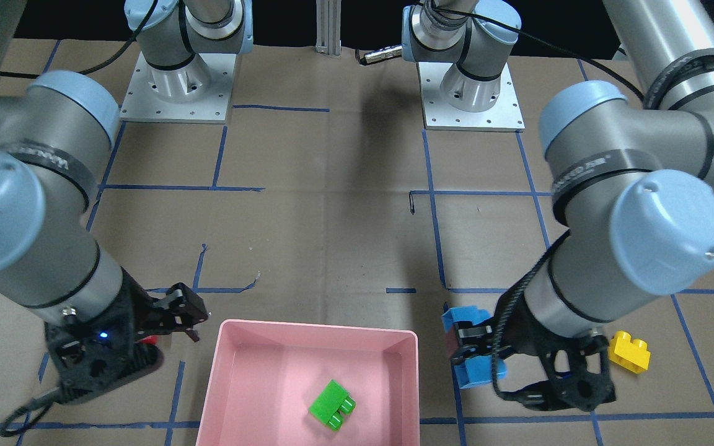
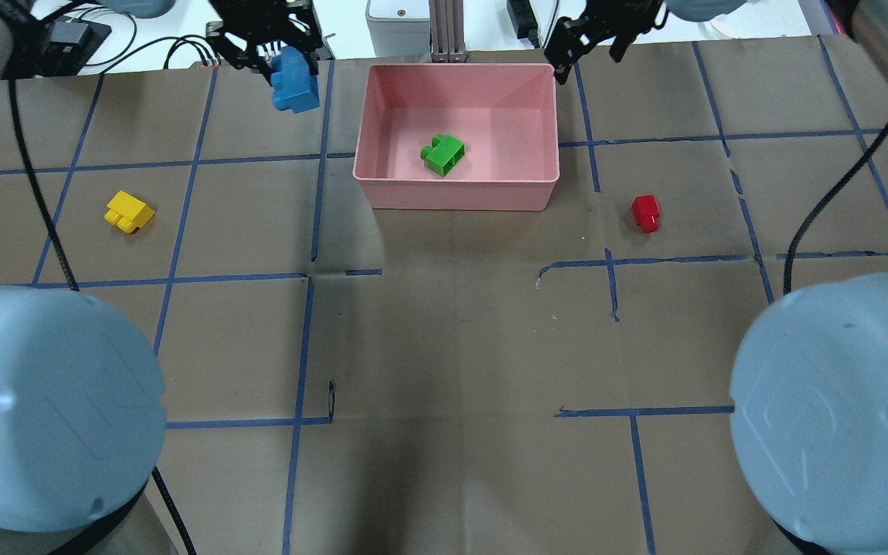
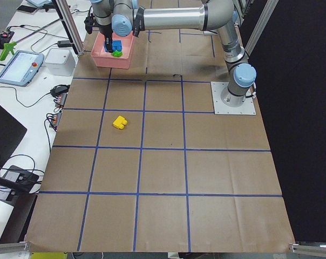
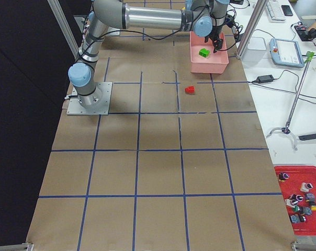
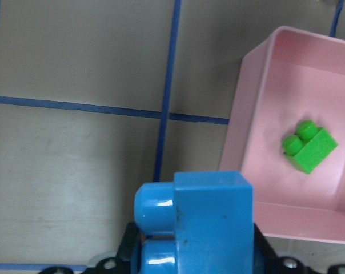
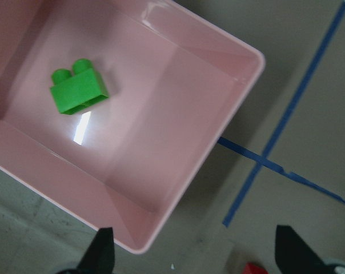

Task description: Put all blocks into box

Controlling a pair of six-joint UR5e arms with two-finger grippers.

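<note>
Blue block [image 2: 295, 86] clamped between left gripper [image 1: 470, 345] jaws.

The red brick [image 6: 255, 269] is cut off by the right wrist view's bottom edge.

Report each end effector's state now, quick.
Left end effector: closed on the light-blue block.
Right end effector: open, holding nothing.

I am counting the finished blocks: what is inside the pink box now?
Only the green brick lies inside the pink box. Nothing covers the rest of its floor.
</note>
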